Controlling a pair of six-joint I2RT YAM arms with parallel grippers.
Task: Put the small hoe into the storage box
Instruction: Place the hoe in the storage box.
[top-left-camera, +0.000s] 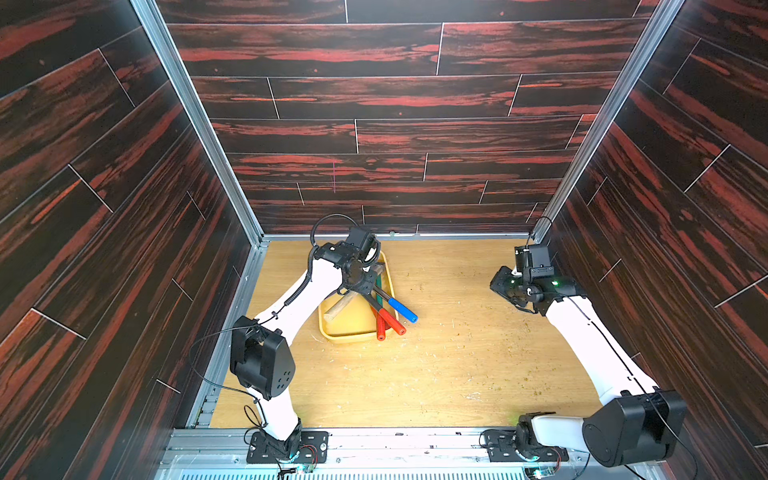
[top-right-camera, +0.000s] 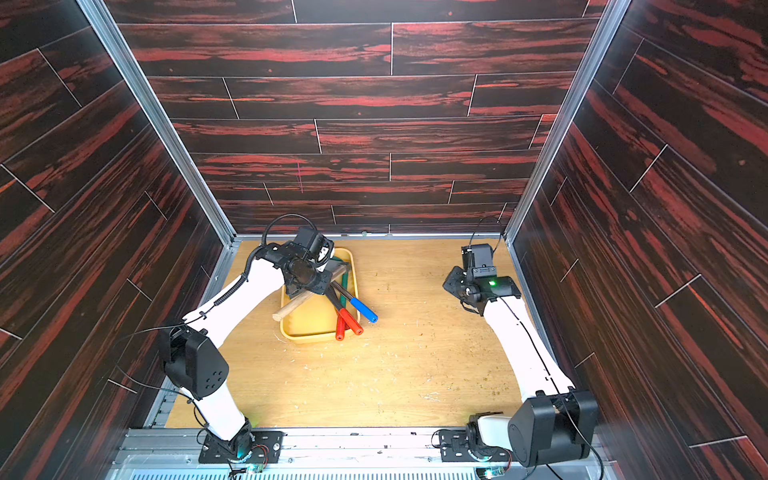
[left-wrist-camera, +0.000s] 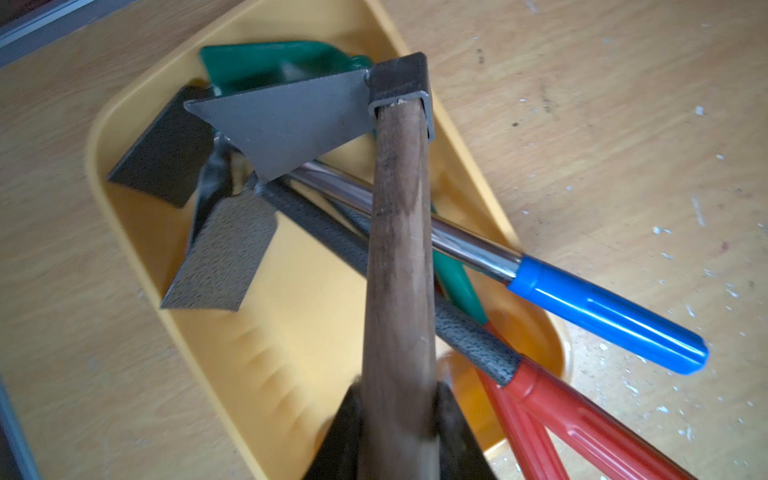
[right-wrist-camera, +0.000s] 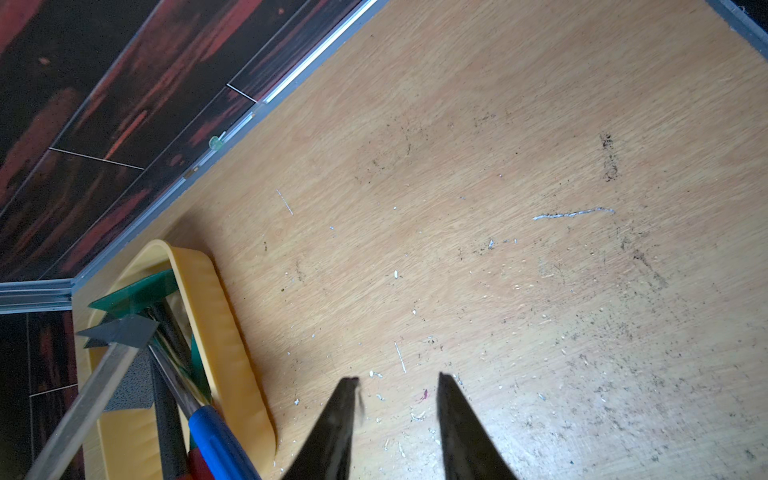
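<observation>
**Left gripper clamped on the small hoe, held over the storage box**

The hoe has a worn, dark-streaked wooden handle wedged into a square steel socket, with a flat grey triangular blade jutting sideways. It slants across the yellow box, above the chrome shaft of the blue-handled tool and the red-handled tools (whether it touches them I cannot tell). In both top views its butt end reaches the box's rim on the left arm's side. The right gripper hangs well apart over the bare table, jaws parted, holding nothing.
</observation>
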